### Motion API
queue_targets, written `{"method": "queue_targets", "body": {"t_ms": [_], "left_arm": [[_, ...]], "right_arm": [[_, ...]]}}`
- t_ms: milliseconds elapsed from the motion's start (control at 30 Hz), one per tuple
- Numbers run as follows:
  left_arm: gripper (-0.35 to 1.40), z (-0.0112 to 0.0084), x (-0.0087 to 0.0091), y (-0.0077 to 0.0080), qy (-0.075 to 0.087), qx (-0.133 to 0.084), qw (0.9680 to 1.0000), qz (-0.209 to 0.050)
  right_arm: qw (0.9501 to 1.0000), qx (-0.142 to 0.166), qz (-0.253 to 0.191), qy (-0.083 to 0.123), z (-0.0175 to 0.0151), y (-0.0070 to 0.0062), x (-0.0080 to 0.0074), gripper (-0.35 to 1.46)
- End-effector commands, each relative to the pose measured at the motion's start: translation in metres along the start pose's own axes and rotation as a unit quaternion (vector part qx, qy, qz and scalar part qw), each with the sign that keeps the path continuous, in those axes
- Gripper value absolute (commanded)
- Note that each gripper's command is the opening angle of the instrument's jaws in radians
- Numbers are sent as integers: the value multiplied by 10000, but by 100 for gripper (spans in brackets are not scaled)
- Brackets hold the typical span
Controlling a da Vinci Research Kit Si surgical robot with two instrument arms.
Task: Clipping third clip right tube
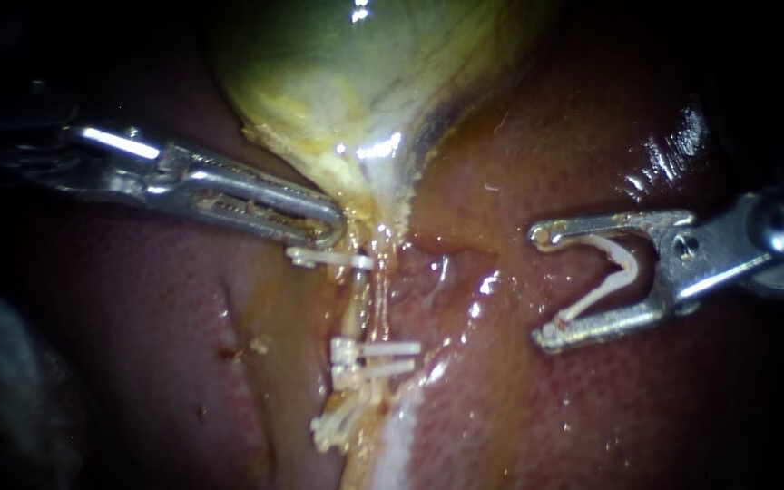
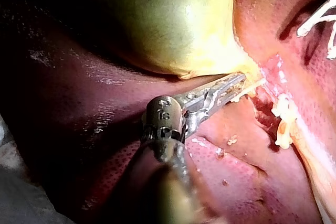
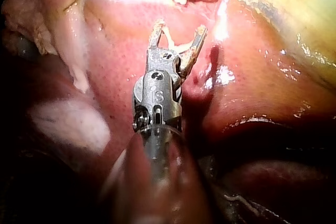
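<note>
The yellow-green gallbladder (image 1: pixel 347 82) narrows to a pale neck. My left instrument (image 1: pixel 328 227) has its jaws shut on that neck tissue; the left wrist view shows the same grip (image 2: pixel 236 83). Below it, thin pale tube strands (image 1: pixel 360 304) run downward. They carry one white clip (image 1: pixel 328 259) just under the left jaws, and a pair of clips (image 1: pixel 374 358) lower down. My right instrument (image 1: pixel 544 286) lies over the liver, well right of the tubes. Its jaws stand wide apart and hold an open white V-shaped clip (image 1: pixel 614 272), which also shows in the right wrist view (image 3: pixel 176 40).
Wet red-brown liver (image 1: pixel 592 408) surrounds the tubes on both sides. More white clip ends (image 1: pixel 333 428) sit at the lower end of the strands. A whitish band of tissue (image 1: pixel 396 445) runs down beside them.
</note>
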Motion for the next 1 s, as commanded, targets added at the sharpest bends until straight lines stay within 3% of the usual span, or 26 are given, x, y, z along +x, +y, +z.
{"method": "queue_targets", "body": {"t_ms": [33,167,267,400,533,800,1000], "left_arm": [[-35,-2,0,1,-5,-9,10000,6],[-35,-23,5,8,-38,-76,10000,-13],[-35,-52,17,17,29,-5,10000,-85],[-35,-99,32,22,167,166,9997,47],[-35,-128,47,22,241,275,9993,124],[-35,-130,47,22,271,332,9990,116],[-35,-124,43,21,279,350,9989,121]], "right_arm": [[10000,1,1,1,0,0,0,50],[10000,1,-27,2,0,0,0,50],[10000,2,-27,2,0,0,1,50],[10000,4,-26,3,0,-1,2,50],[10000,2,-12,4,0,-1,7,50],[10000,25,25,12,4,5,26,50],[9961,239,854,1,34,16,47,49]]}}
